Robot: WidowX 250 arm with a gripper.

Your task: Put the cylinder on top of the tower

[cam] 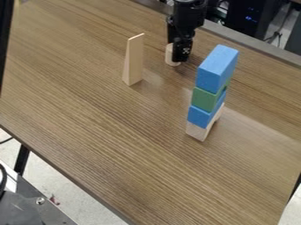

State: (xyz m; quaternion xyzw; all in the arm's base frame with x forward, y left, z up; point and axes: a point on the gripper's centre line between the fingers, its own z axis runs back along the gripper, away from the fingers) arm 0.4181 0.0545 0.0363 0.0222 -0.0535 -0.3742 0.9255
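Four blocks, blue, green, blue and pale, made up the upright tower (pixel 206 99) on the desk (pixel 117 140). The pale cylinder (pixel 169 56) stood upright at the gripper (pixel 180 57), partly hidden by it, well apart from the tower; whether it was gripped could not be determined.

The surface (pixel 117 154) is seen slantwise from above, from the side opposite the arm (pixel 187 13), toward its far edge; enough distance is kept for the whole tower (pixel 205 99) and some floor (pixel 44 178) to be included.
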